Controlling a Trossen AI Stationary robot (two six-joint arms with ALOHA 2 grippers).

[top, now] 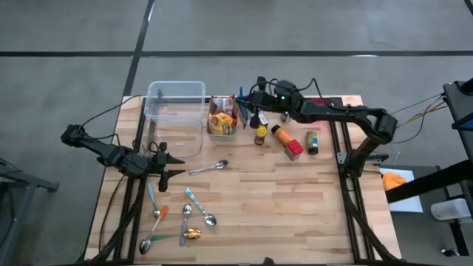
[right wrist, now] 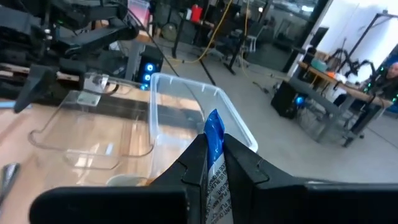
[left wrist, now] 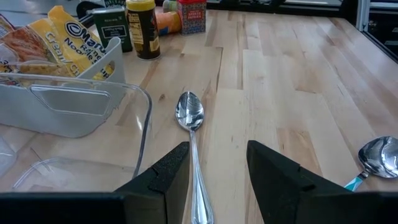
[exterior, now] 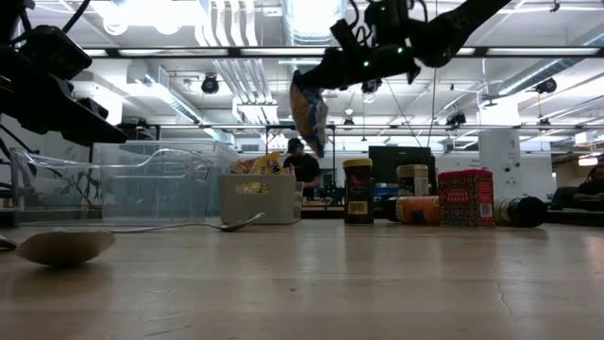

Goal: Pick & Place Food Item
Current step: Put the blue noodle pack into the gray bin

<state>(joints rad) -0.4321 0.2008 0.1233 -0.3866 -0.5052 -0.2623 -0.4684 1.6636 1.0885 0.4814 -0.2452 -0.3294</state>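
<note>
One food packet (exterior: 310, 115) hangs pinched in the closed right gripper (right wrist: 213, 163) above the small grey bin (top: 222, 124), mid-transfer, and next needs carrying over the clear container (top: 176, 111) for release, while the left gripper (left wrist: 214, 167) waits part-open and empty above the surface (top: 295, 199).

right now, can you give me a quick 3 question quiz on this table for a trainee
1. True or false: the right gripper is shut on a food packet lifted off the table.
2. Which utensil lies just ahead of the open left gripper? A) fork B) spoon C) knife
3. Fill in: the clear plastic container sits beside a small grey ____ of noodle packets.

Key
1. True; the packet hangs in the air above the small grey bin.
2. B, the spoon.
3. bin
</note>
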